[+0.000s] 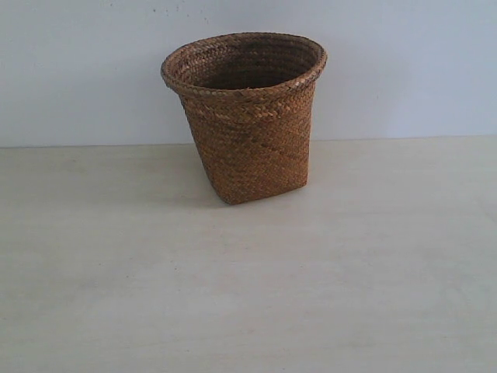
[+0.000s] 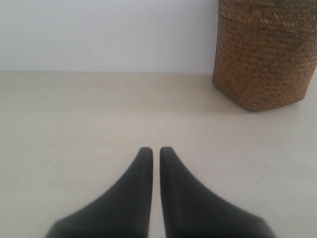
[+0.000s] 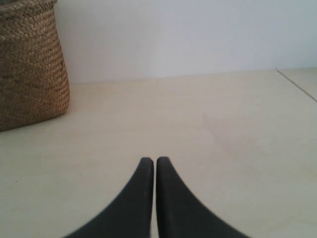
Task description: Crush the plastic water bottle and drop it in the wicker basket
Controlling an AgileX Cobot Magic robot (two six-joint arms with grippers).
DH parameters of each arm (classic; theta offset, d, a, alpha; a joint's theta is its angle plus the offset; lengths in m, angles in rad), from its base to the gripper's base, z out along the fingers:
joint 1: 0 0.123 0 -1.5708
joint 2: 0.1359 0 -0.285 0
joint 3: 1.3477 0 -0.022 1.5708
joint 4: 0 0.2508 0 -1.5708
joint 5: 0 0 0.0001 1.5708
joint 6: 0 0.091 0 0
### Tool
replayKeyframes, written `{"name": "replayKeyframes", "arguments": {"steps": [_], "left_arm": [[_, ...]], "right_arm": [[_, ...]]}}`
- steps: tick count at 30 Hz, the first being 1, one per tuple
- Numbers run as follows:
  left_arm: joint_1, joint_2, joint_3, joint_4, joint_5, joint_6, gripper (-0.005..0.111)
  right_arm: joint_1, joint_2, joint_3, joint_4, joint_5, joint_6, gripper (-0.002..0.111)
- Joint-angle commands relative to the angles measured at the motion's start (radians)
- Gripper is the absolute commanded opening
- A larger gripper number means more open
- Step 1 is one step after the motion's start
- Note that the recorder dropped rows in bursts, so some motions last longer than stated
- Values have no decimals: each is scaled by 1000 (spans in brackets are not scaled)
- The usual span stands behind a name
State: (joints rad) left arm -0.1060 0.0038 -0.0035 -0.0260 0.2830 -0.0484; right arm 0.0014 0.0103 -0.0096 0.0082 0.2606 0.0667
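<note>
The brown wicker basket stands upright near the back middle of the pale table, its wide rolled rim on top. Its woven wall also shows in the left wrist view and the right wrist view. The plastic water bottle is out of view in every frame; what lies inside the basket is hidden. My left gripper is shut with nothing between its dark fingers, well above bare table, well short of the basket. My right gripper is shut and empty too. Neither gripper shows in the exterior view.
A plain white wall runs behind the table. In the right wrist view a thin seam or table edge crosses the far corner of the surface.
</note>
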Motion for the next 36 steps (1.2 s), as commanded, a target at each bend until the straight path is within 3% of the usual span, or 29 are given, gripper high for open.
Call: {"name": "replayKeyframes", "arguments": {"steps": [1,36], "left_arm": [[3,-4,3,-8,-1,4,4],[3,-4,3,-8,-1,4,4]], "right_arm": [[-3,-10,10,11,45,-2,0],[-3,-10,10,11,60,-67,0]]}}
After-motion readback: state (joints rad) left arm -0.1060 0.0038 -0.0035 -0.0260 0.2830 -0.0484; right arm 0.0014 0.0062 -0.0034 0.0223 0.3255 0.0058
